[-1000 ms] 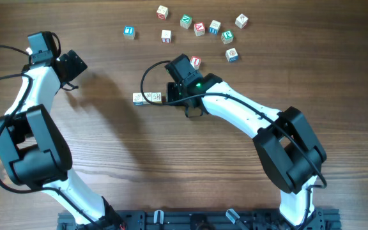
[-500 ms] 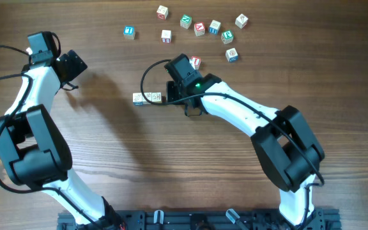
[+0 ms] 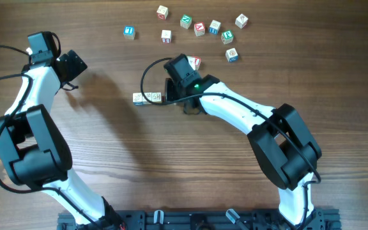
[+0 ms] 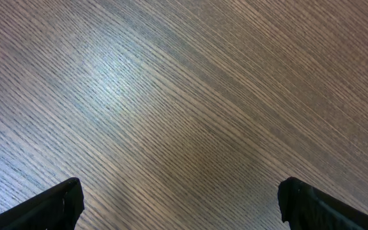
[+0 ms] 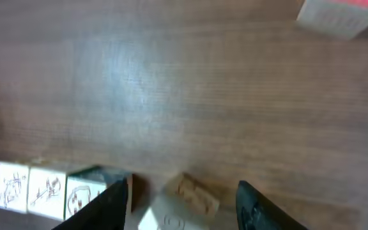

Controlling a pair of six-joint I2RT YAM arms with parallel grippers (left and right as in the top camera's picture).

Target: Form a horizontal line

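Note:
A short row of pale wooden alphabet cubes [image 3: 145, 98] lies left of centre; the right wrist view shows three of them side by side [image 5: 46, 189]. My right gripper [image 3: 173, 94] hangs at the row's right end. Its jaws [image 5: 183, 199] stand wide apart around a further cube [image 5: 183, 206], which sits tilted between them, a small gap from the row. Neither finger visibly presses on it. My left gripper [image 3: 71, 69] is far left, open and empty over bare wood [image 4: 181, 204].
Several loose cubes are scattered along the back, from a blue-lettered one [image 3: 128, 32] to one at the right [image 3: 241, 21]. A red-topped cube [image 3: 195, 62] lies just behind my right wrist and also shows in the right wrist view [image 5: 340, 13].
My right arm has shifted slightly left and back beside the row. The left arm and the loose cubes have not moved.

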